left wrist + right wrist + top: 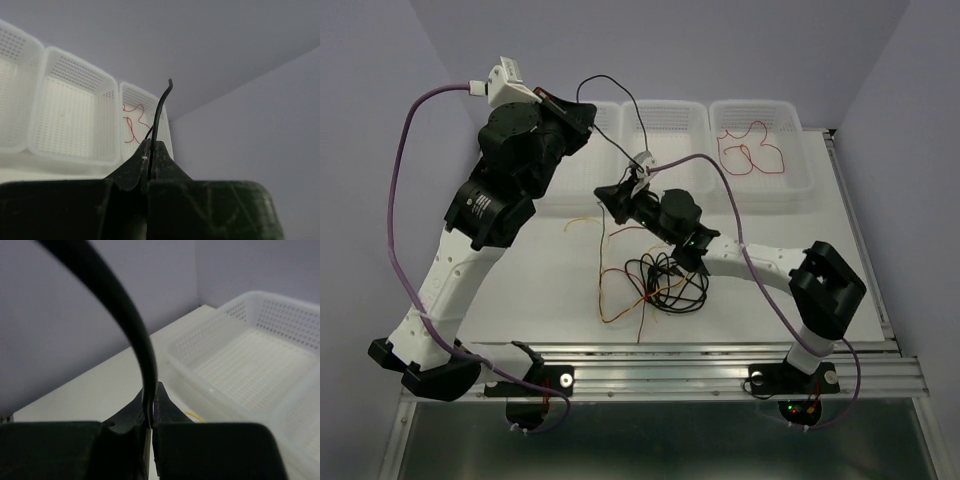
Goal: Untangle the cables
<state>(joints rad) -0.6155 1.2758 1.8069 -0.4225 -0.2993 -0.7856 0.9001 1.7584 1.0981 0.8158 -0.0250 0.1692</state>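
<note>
left gripper, right gripper both clamped on my black cable | red cable sorted inside right basket | tangle near-left of that basket remains

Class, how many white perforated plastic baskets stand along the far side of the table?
3. The left white perforated plastic basket sits partly behind the left arm, the middle basket beside it, the right basket holds a thin red wire. No others show.

Black cable; red cable; orange cable (yellower at its far end). Baskets: white, fine perforated grid. Table: off-white. Arms: black and white, trailing purple leads. Walls: pale lilac.
</note>
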